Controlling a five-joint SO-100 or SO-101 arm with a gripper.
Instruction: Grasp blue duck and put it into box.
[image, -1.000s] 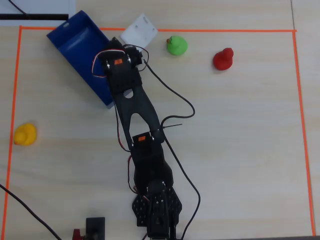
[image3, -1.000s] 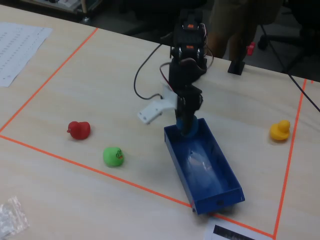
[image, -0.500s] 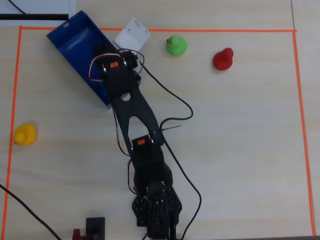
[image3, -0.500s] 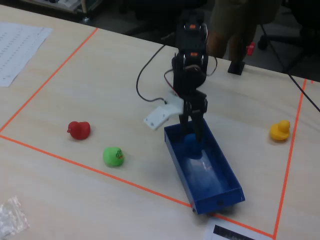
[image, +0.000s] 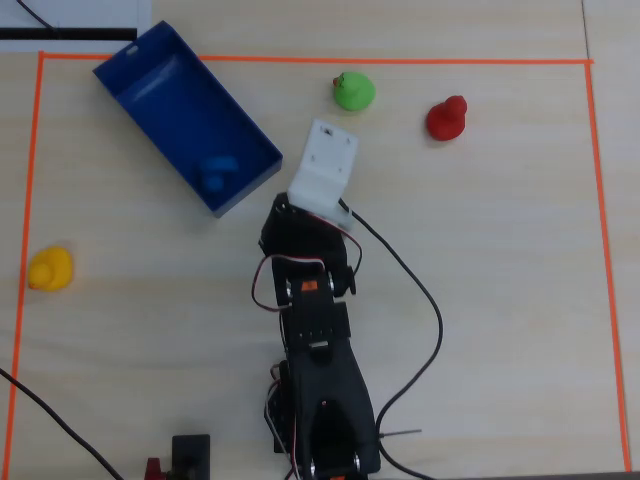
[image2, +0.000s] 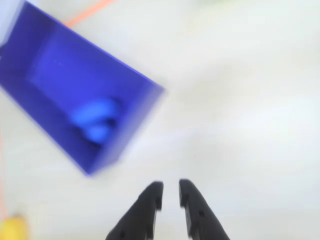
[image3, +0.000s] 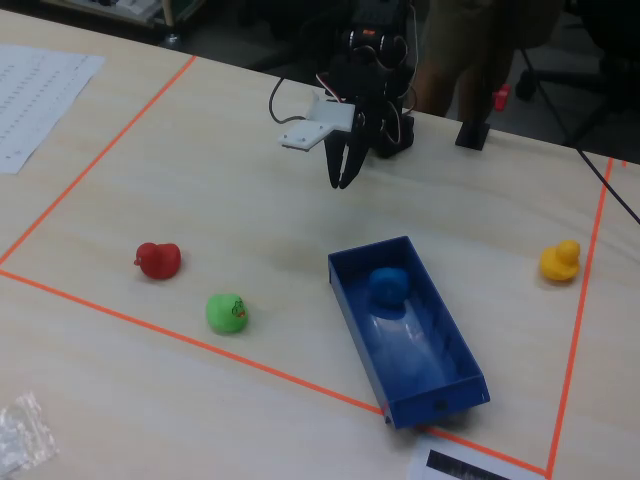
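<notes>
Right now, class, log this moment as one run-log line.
blue duck: inside box | hand: nearly shut, empty, raised beside box | green, red, yellow ducks: on table

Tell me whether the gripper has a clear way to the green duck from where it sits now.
Probably yes. The gripper hangs empty, fingers nearly closed, and only bare table lies between it and the green duck; the box sits off to the side.
</notes>
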